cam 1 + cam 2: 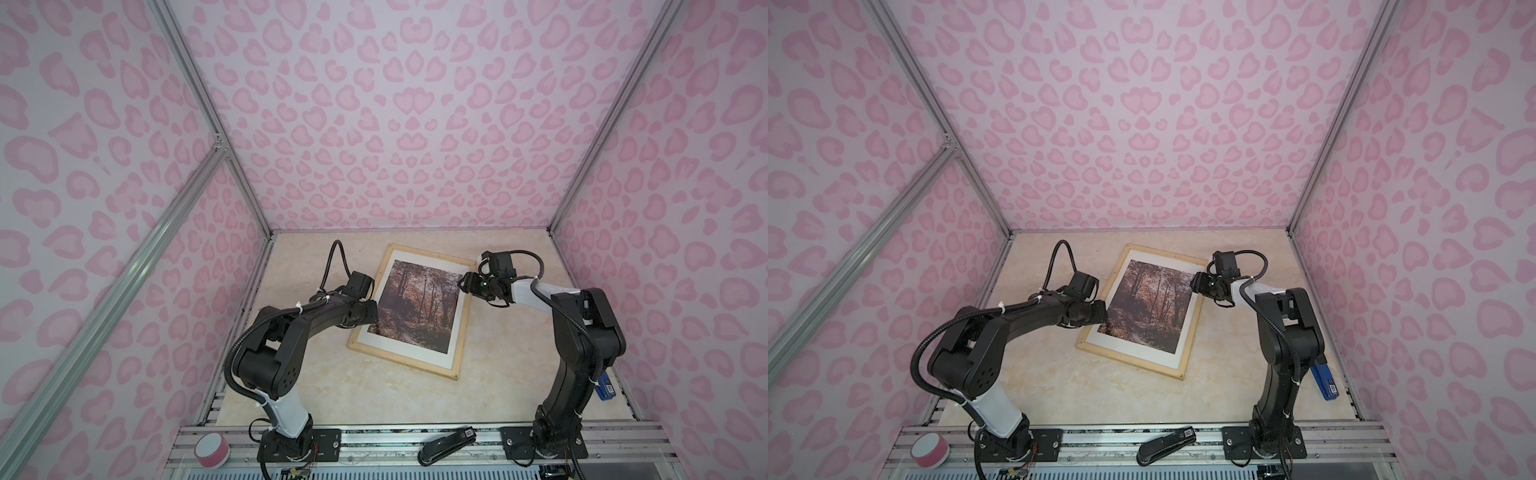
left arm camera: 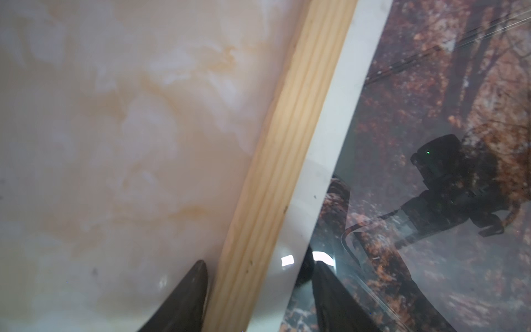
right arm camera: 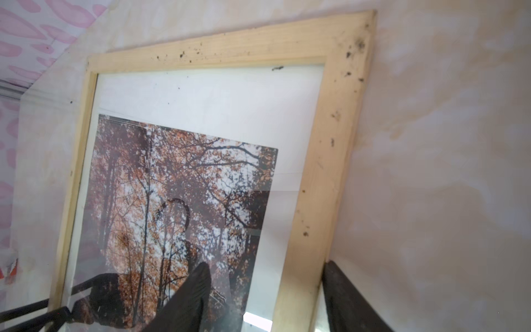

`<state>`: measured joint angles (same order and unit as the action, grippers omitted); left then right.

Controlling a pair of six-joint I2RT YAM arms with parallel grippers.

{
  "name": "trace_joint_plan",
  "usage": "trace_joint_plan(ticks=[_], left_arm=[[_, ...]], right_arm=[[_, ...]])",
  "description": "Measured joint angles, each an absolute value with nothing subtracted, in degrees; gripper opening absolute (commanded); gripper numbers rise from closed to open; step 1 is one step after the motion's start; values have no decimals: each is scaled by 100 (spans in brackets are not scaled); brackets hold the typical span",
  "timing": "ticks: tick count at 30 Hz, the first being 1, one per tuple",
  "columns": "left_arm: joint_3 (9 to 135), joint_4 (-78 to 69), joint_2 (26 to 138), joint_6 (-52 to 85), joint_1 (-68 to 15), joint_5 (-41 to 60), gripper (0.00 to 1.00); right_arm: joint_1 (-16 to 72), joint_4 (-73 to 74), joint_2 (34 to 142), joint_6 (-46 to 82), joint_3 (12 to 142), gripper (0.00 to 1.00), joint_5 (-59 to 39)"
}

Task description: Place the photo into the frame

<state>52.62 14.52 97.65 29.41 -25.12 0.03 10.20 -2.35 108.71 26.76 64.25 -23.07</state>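
The frame (image 1: 403, 360) (image 1: 1129, 360), thin pale wood, lies flat and slightly turned on the marbled table in both top views. The photo (image 1: 419, 307) (image 1: 1148, 303), an autumn forest, shows inside it under reflecting glass. My left gripper (image 1: 376, 318) (image 1: 1104, 316) is at the frame's left side. In the left wrist view it (image 2: 258, 264) is open: one finger stands outside the wood strip (image 2: 287, 143), the other over the photo (image 2: 431, 86). My right gripper (image 1: 461, 284) (image 1: 1192, 284) is at the right side. It (image 3: 267, 264) is open astride that strip (image 3: 324, 172) beside the photo (image 3: 178, 186).
A white mat border (image 3: 215, 95) surrounds the photo. A black stapler (image 1: 446, 446) and a pink-and-white roll (image 1: 212, 449) lie on the front rail. A blue object (image 1: 604, 386) sits by the right arm's base. Pink patterned walls close three sides.
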Motion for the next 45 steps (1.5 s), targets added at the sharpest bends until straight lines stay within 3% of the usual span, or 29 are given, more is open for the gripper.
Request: trace_joint_plan(ticks=[10, 23, 45], left_arm=[[4252, 1544, 8746, 3649, -3085, -47, 61], [4657, 2110, 8595, 3885, -3371, -231, 65], [5266, 1455, 9345, 3033, -2491, -121, 66]], right_arm=[[1293, -143, 10921, 2574, 6348, 62, -2491], [1435, 3, 10796, 2659, 6027, 60, -2333], [1387, -281, 10438, 2545, 5704, 58, -2425]])
